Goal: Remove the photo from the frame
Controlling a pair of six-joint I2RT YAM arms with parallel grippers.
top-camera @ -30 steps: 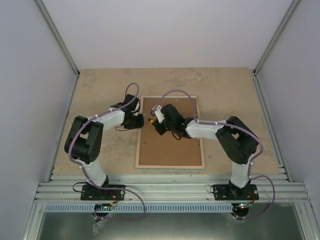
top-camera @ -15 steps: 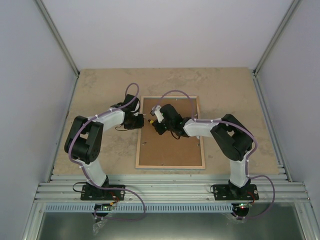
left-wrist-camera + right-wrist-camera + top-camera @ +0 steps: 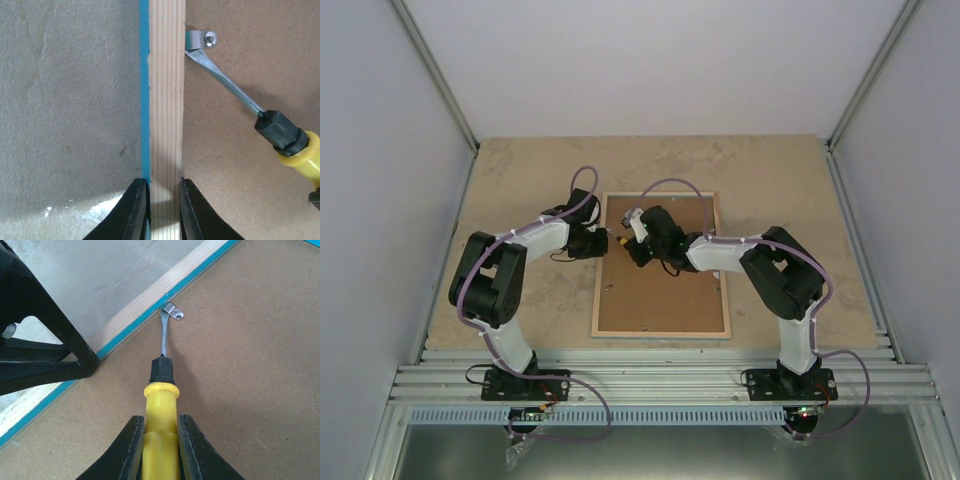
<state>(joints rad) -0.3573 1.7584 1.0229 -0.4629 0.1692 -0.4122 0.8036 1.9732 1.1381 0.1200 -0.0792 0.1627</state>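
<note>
Two arms meet at the left side of the frame (image 3: pixel 658 334), which lies back side up on the bench (image 3: pixel 520 175) with its brown fibreboard panel (image 3: pixel 655 295) facing the camera. The photo cannot be seen from this side.

The left arm (image 3: pixel 545 235) comes in from outside the frame's left rail (image 3: pixel 166 100), along the far half of that side. Its left jaws straddle the rail: one finger sits against the turquoise outer face, the other against the inner edge where the pale wood meets the panel, so the jaws are closed onto the rail itself.

The right arm (image 3: pixel 720 255) reaches in from the frame's right side, passing over the panel. Its right jaws are clamped on the yellow handle of a screwdriver (image 3: pixel 161 390), which lies low over the panel and points toward the left rail. The steel blade runs out from a black collar, and its flat tip meets a small metal clip (image 3: pixel 173 311) fixed to the panel with a round-headed fastener, right against the inner edge of the rail. In the left wrist view the clip's tab stops at the rail's inner edge, with the blade tip touching it from below. The clip lies farther along the rail than the left jaws.
</note>
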